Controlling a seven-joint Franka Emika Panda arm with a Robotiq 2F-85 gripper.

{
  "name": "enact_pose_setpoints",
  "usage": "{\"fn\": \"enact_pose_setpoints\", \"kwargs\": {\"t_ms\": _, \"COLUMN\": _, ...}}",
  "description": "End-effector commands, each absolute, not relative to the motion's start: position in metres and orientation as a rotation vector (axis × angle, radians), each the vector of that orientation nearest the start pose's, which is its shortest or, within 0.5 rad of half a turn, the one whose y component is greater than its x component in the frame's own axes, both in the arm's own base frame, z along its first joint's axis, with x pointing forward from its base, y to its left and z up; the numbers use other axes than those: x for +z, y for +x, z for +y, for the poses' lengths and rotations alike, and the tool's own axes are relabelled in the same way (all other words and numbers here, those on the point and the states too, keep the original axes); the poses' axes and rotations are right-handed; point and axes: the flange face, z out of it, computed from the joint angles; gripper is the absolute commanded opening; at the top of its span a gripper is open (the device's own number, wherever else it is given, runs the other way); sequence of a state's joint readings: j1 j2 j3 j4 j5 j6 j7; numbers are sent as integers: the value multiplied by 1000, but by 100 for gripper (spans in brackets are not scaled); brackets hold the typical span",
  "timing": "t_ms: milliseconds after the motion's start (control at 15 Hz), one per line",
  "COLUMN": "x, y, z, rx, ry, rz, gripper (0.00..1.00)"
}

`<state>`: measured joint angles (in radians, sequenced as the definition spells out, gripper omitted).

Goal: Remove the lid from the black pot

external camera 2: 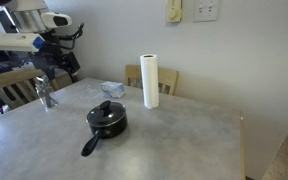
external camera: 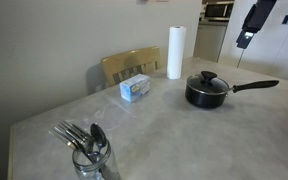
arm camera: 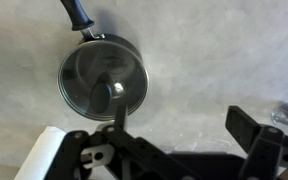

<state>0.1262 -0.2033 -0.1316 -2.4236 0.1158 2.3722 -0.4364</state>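
The black pot (external camera: 206, 94) stands on the grey table with its long handle (external camera: 254, 86) pointing sideways. The glass lid (external camera: 206, 80) with a black knob sits on it. Both show in an exterior view too, pot (external camera 2: 107, 123) and lid (external camera 2: 106, 112). In the wrist view I look down on the lid (arm camera: 102, 80), which covers the pot. My gripper (arm camera: 184, 125) is open and empty, high above the table and off to the side of the pot. It hangs at the top of an exterior view (external camera: 246, 38).
A paper towel roll (external camera: 175, 52) stands behind the pot. A blue and white box (external camera: 136, 88) lies near a wooden chair (external camera: 129, 65). A clear glass of cutlery (external camera: 89, 155) stands near the table's front edge, also in an exterior view (external camera 2: 46, 95).
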Motion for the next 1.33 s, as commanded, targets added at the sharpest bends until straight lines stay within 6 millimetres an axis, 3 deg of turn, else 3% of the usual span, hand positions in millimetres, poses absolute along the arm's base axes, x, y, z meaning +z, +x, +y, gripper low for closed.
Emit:
{"fn": "enact_pose_setpoints", "kwargs": {"t_ms": 0, "x": 383, "y": 473, "z": 0, "rx": -240, "ry": -2998, "rz": -650, "gripper": 100}}
{"fn": "enact_pose_setpoints", "kwargs": {"t_ms": 333, "x": 363, "y": 489, "z": -24, "rx": -201, "ry": -3076, "rz": -747, "gripper": 100}}
{"fn": "enact_pose_setpoints", "kwargs": {"t_ms": 733, "x": 316, "y": 529, "z": -62, "rx": -166, "ry": -3052, "rz": -590, "gripper": 100}}
{"fn": "enact_pose_setpoints", "kwargs": {"t_ms": 800, "x": 317, "y": 532, "z": -64, "rx": -169, "ry": -3032, "rz": -576, "gripper": 100}}
{"fn": "enact_pose_setpoints", "kwargs": {"t_ms": 867, "x": 327, "y": 515, "z": -56, "rx": -162, "ry": -3060, "rz": -578, "gripper": 100}}
{"fn": "enact_pose_setpoints", "kwargs": {"t_ms": 1133, "x": 316, "y": 530, "z": -61, "rx": -152, "ry": -3049, "rz": -566, "gripper": 100}}
{"fn": "enact_pose_setpoints", "kwargs": {"t_ms": 1267, "x": 305, "y": 534, "z": -55, "rx": -140, "ry": -3029, "rz": -621, "gripper": 100}}
